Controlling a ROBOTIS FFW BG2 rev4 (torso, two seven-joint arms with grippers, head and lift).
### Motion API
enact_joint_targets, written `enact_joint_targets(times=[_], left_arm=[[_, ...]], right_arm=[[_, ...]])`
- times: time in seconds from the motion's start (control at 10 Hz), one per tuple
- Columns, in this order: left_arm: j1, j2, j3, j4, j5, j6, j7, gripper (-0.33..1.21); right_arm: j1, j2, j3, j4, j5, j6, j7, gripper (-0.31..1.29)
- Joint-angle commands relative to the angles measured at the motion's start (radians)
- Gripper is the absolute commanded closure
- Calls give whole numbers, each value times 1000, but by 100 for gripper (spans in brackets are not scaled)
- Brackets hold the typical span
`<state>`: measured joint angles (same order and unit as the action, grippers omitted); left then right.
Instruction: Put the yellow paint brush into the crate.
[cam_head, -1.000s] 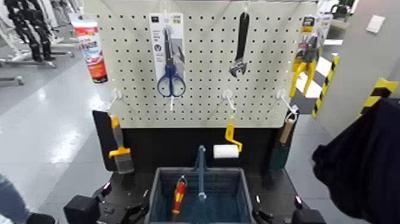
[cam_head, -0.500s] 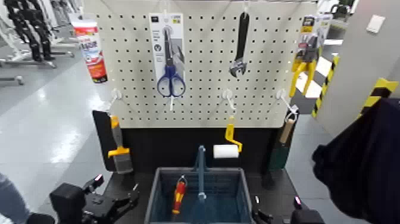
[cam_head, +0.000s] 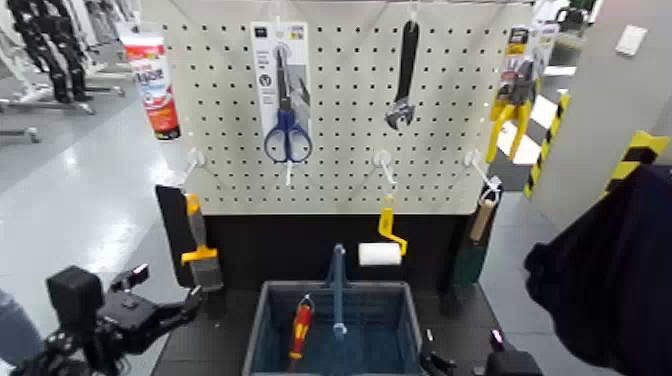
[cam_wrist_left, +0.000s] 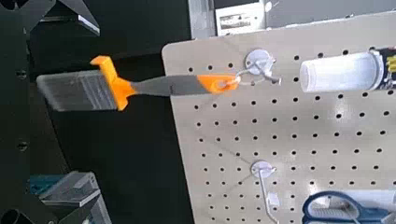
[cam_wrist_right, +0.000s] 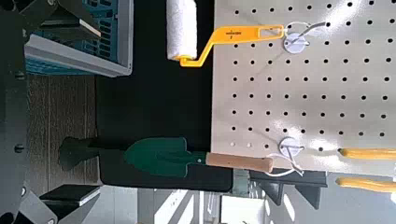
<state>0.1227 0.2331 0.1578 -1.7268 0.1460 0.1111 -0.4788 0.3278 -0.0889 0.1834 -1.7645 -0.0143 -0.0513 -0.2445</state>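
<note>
Yellow paint brush (cam_head: 202, 245): hanging from a hook (cam_head: 195, 158) at the pegboard's (cam_head: 340, 110) 7 o'clock corner, grip up, grey bristles down. From the crate (cam_head: 262, 330) it lies toward 10 o'clock. Outside the crate, unheld.

Left gripper (cam_head: 188, 306): near the bristle end, at the brush's 7 o'clock in the head view. Fingers wide, nothing between them; the left wrist view shows one to either side, with the brush in sight beyond.

Right gripper (cam_wrist_right: 97, 112): low, at the crate's 4 o'clock side. Fingers wide, empty.

Crate: on the dark worktop (cam_head: 200, 345), central handle (cam_head: 339, 290) upright. Inside, a red-and-yellow screwdriver (cam_head: 300, 332) at the handle's 9 o'clock.

Also hanging: yellow-handled roller (cam_head: 380, 254) with white cylinder, at the crate's 1 o'clock; green trowel (cam_head: 467, 265), wooden handle up, toward 2 o'clock. Higher on the board, blue-handled scissors (cam_head: 288, 135) toward 11 o'clock and an adjustable wrench (cam_head: 401, 112) toward 1 o'clock.
</note>
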Motion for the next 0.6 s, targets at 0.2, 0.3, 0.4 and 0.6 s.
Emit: enact_joint_targets(times=[0.2, 0.3, 0.4, 0.6], left_arm=[[-133, 58, 6, 135, 35, 18, -103, 10], [-164, 75, 0, 167, 38, 25, -119, 10], [-195, 94, -12, 205, 40, 24, -133, 10], [-262, 132, -60, 289, 66, 12, -149, 10]], right_arm=[[-4, -2, 2, 0, -1, 1, 2, 14], [-6, 0, 4, 2, -1, 1, 2, 14], [-6, 0, 5, 3, -3, 1, 2, 14], [-9, 0, 8, 8, -3, -1, 4, 14]])
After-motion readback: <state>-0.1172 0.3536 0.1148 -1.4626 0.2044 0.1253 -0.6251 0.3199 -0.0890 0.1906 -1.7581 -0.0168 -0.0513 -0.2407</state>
